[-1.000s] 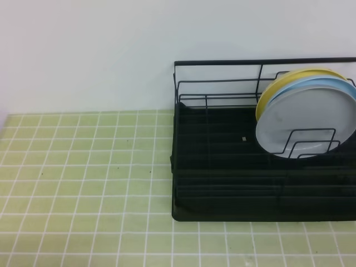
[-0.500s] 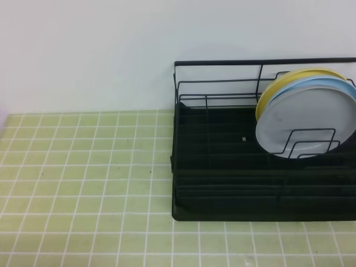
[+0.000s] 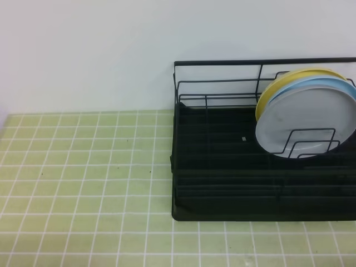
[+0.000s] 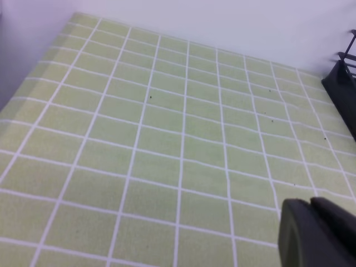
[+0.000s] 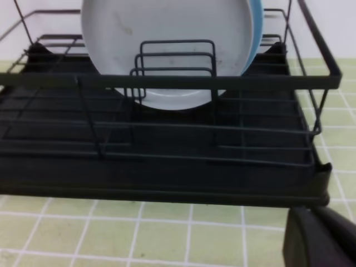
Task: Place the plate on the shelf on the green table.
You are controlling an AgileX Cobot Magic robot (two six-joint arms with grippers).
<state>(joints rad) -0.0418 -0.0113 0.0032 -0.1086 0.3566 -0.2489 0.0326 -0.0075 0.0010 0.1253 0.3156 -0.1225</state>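
Observation:
The pale grey-lavender plate (image 3: 303, 122) stands upright in the black wire shelf (image 3: 222, 167), held by the wire dividers at its right end. It is the front plate of three. The right wrist view shows it (image 5: 167, 39) from the front, behind the shelf's front rail (image 5: 167, 80). The shelf stands on the green tiled table (image 3: 83, 178). Neither gripper shows in the exterior view. Only a dark part of my left gripper (image 4: 317, 233) and of my right gripper (image 5: 320, 236) shows at each wrist view's lower right corner, holding nothing that I can see.
A light blue plate (image 3: 334, 83) and a yellow plate (image 3: 295, 78) stand behind the grey one. The shelf's left corner (image 4: 342, 83) shows at the right edge of the left wrist view. A white wall runs behind the table.

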